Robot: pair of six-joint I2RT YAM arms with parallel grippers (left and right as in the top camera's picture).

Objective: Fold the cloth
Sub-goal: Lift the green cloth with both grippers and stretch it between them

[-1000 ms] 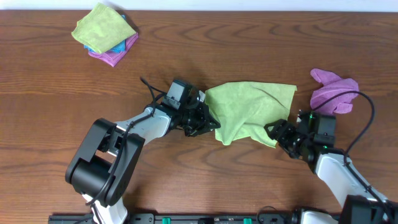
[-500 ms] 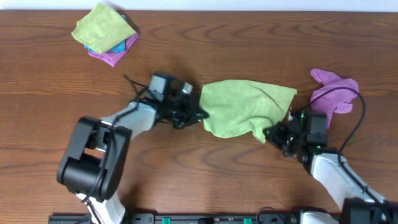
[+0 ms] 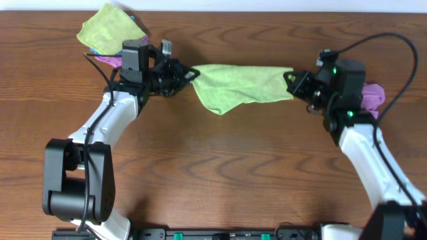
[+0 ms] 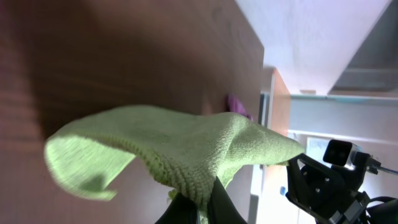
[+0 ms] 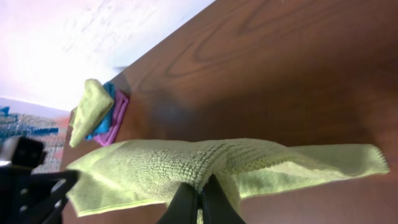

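We hold the cloth point(image 3: 240, 83) stretched above the table point(image 3: 220, 180), near the middle of its far edge. The left gripper point(image 3: 185, 75) is clamped on one end and the right gripper point(image 3: 292, 85) on the other, so the top edge runs taut and the rest hangs, likely ready to be laid flat for a fold. The wood is dark and grained. A stack point(image 3: 112, 33) of folded cloths sits at the far left corner, and a purple cloth point(image 3: 375, 93) near the right edge. A pale wall lies beyond.
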